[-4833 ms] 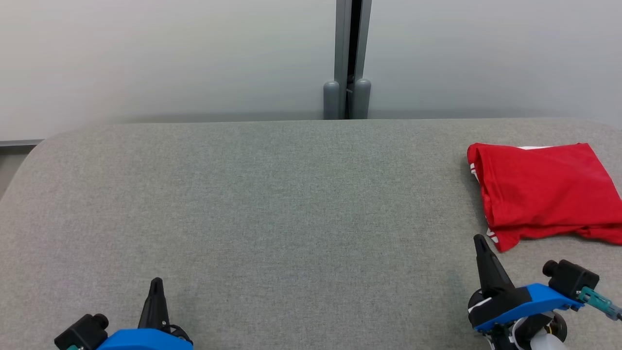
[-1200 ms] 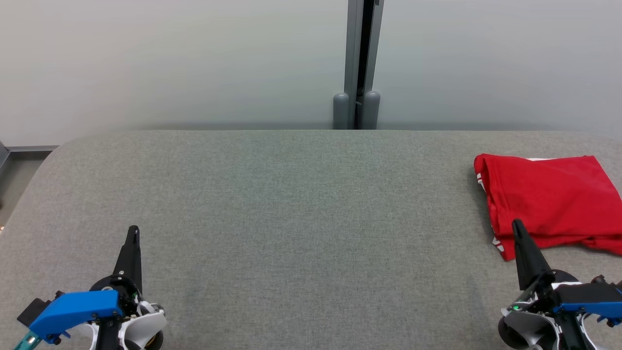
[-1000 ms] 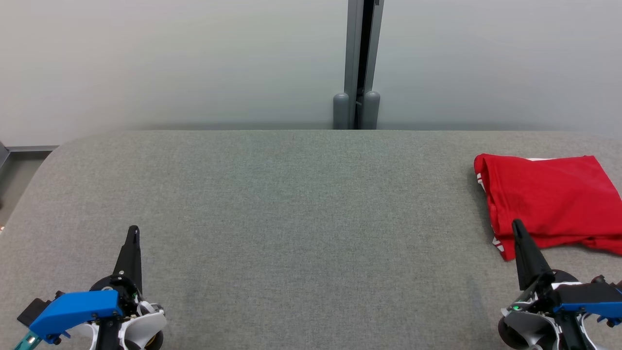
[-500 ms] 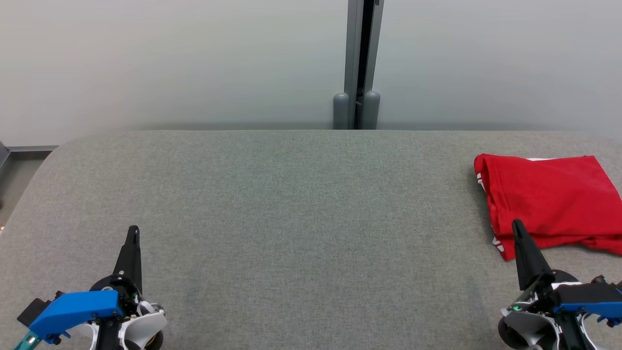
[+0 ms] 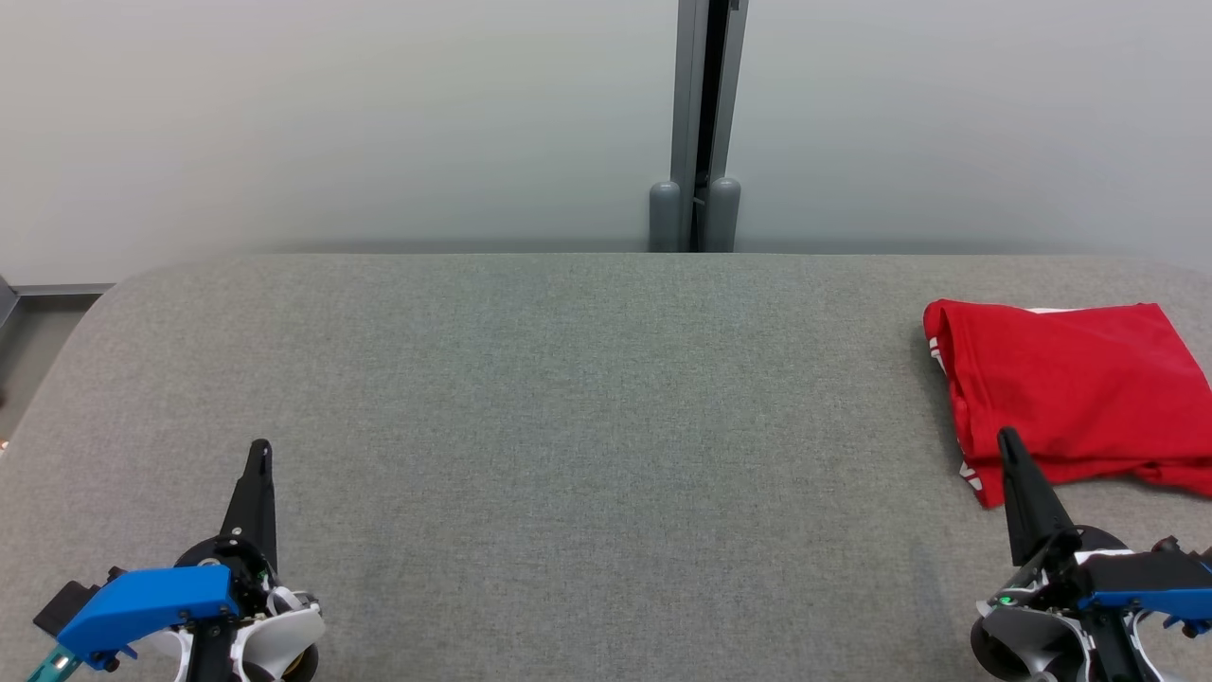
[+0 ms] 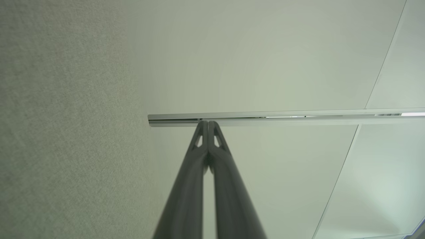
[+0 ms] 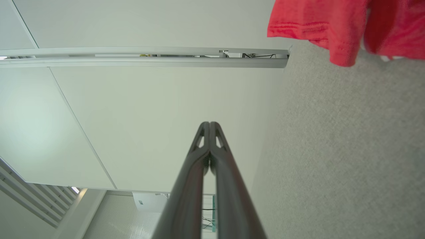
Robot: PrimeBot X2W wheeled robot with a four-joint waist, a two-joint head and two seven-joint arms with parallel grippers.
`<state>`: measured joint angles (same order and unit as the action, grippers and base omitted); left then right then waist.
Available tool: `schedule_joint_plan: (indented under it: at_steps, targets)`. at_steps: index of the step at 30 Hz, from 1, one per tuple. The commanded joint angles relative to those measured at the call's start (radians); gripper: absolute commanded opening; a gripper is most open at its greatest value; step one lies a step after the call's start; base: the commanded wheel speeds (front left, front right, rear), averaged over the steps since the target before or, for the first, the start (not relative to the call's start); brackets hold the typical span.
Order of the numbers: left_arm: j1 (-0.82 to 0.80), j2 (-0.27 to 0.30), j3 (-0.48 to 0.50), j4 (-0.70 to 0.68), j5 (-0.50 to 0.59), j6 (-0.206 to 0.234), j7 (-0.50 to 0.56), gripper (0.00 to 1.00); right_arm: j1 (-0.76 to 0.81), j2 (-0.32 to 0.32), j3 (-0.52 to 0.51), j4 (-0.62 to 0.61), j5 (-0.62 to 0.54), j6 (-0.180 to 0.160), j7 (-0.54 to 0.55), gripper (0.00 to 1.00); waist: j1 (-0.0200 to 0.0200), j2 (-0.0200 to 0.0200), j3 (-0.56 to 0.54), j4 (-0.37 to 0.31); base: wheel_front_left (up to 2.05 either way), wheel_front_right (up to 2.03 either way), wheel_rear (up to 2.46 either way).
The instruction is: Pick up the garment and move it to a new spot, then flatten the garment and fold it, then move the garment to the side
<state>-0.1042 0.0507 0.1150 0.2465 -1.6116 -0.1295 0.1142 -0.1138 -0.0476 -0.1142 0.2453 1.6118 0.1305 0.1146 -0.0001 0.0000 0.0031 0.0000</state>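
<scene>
Grey fabric-covered table, pale wall panels behind it, grey vertical post at the panel joint. Red garment lies folded flat at the table's far right. Its right edge is cut off by the frame, and some white trim shows at its left and top edges. Right gripper is at lower right, fingers pressed together, holding nothing. In the head view its tip overlaps the garment's near-left corner. In the right wrist view the red hem sits at top right, apart from the closed fingertips. Left gripper is at lower left, fingers also together and empty, over bare fabric, well apart from the garment.
</scene>
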Motion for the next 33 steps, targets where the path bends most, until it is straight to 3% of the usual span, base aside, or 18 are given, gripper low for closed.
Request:
schedule_joint_plan:
  at_steps: [1,33]
  targets:
    - [-0.010,-0.002,0.002,-0.004,-0.002,-0.004,0.003,0.00,0.011,-0.005,-0.002,-0.004,0.002,0.000,0.002,0.00,0.0001,0.0000,0.000,0.000,0.00,0.00,0.00]
    - [-0.009,-0.002,0.002,-0.004,-0.003,-0.004,0.003,0.00,0.011,-0.005,-0.002,-0.004,0.002,0.000,0.002,0.00,0.0001,0.0000,0.000,0.000,0.00,0.00,0.00]
